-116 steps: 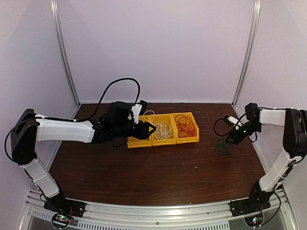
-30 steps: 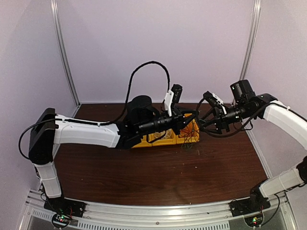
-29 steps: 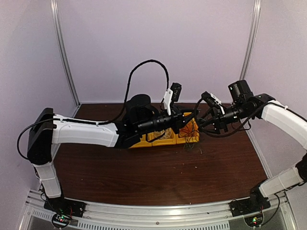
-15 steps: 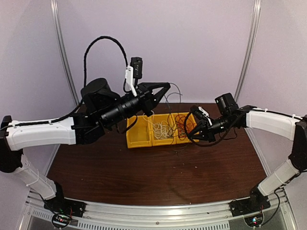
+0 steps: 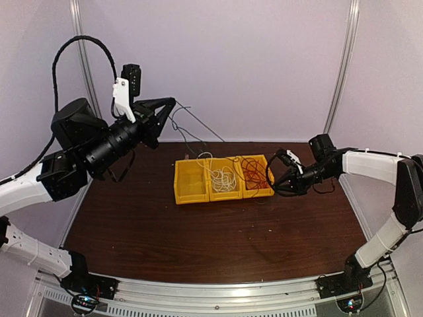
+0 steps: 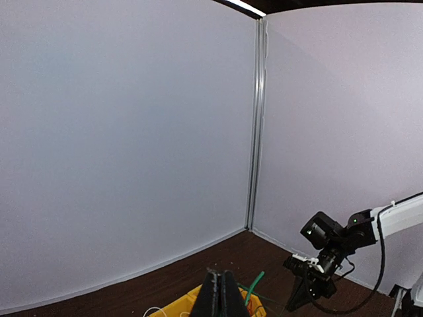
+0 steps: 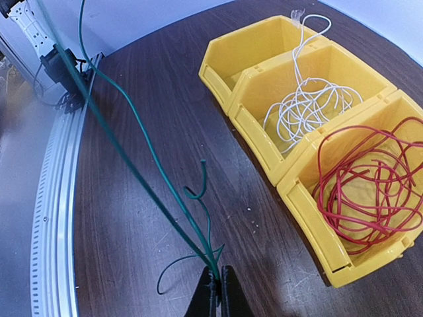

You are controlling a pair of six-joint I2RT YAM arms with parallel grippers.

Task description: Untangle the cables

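Brown table [image 5: 198,231], thin green cable [image 7: 197,243], stretched

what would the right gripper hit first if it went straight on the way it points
Likely the table beside the bins; the right gripper, shut on the green cable, aims past them, though depth is unclear.

Pale lilac walls [image 5: 264,66] enclosed dark brown wooden tabletop [image 5: 198,244]; metal posts [image 5: 340,72] stood at far corners; aluminium rail [image 5: 218,298] ran along near edge.

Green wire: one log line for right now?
green wire: strung between arms | left end effector: shut on it, high | right end effector: shut on it, low | white wire, red wire: in bins
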